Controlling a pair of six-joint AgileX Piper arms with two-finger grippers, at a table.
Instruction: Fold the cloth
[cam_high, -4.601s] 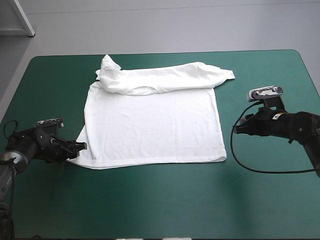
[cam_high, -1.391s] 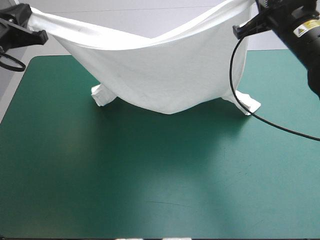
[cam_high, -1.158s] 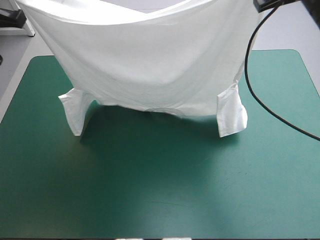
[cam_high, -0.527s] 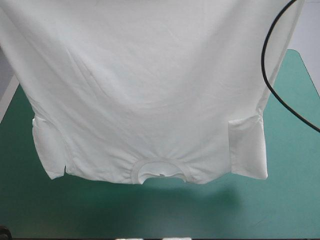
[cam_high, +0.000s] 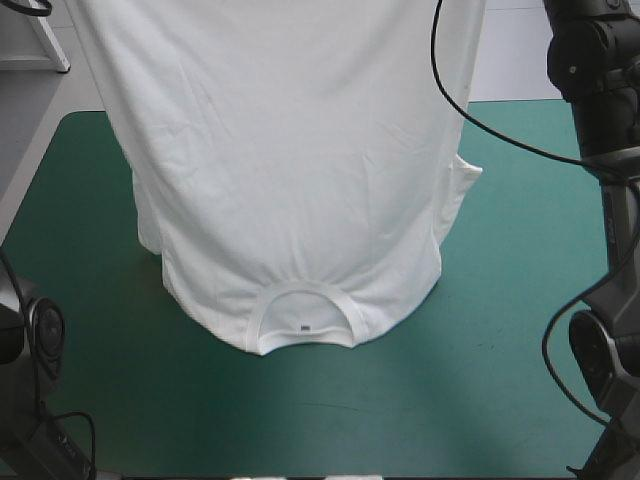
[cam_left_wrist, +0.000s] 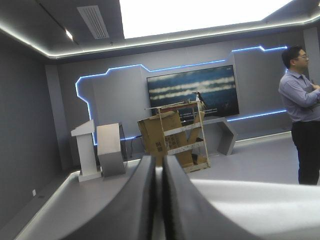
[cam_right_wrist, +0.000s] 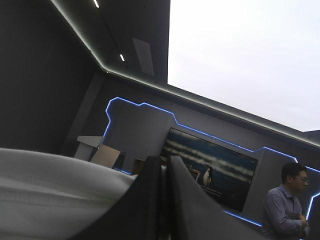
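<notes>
1. Teal-green cover (cam_high: 520, 330) shows bare along the table's near edge and on both sides of the hanging cloth, with wider strips toward the left and right edges. The far edge is mostly hidden behind the fabric.
2. The T-shirt (cam_high: 300, 170) hangs upside down over the middle of the table, its hem end running out of the top of the high view. It is white, thin and smooth, with faint soft creases.
3. Its ribbed collar (cam_high: 300, 308) is the lowest part, a rounded arc with a small label (cam_high: 301, 327) inside. A shadow lies on the cover below it. Whether the collar touches the cover cannot be told.
4. One short sleeve (cam_high: 466, 186) droops at the right side, the other (cam_high: 147, 215) at the left.
5. The left gripper (cam_left_wrist: 158, 159) has its black fingers pressed nearly together, a pale sliver of cloth pinched between them.
6. The right gripper (cam_right_wrist: 164, 159) is likewise clamped on the shirt, with white fabric bulging beside one finger.
</notes>
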